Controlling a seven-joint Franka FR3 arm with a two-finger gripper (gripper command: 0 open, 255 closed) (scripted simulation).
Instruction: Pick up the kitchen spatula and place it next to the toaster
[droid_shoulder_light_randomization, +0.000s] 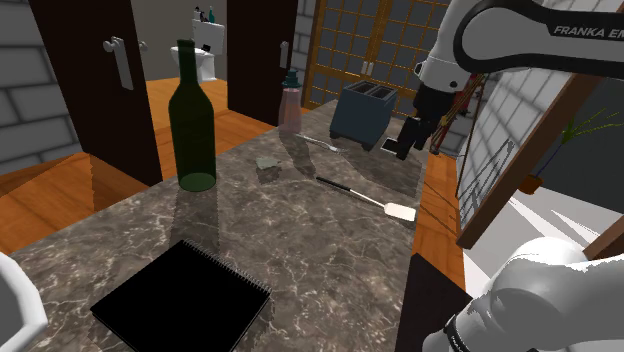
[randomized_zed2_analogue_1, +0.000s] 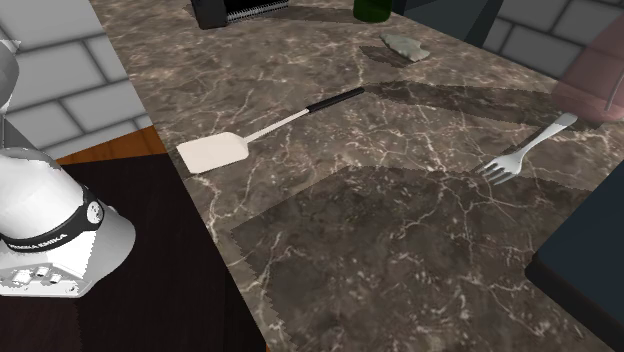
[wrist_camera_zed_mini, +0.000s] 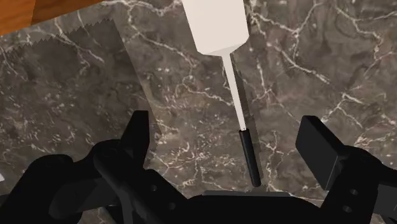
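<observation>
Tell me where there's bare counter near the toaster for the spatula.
Bare marble lies between the toaster, fork and spatula. A wider patch sits between spatula, notebook and green bottle. It is tighter on the toaster's shoulder-view left, by fork and pink bottle.

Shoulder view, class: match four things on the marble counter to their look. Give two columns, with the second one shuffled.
1 bottle
2 toaster
3 spatula
4 notebook

a black, lying flat
b dark blue, boxy
c white blade, black handle
d dark green, standing upright

Pairs: 1-d, 2-b, 3-c, 4-a
</observation>
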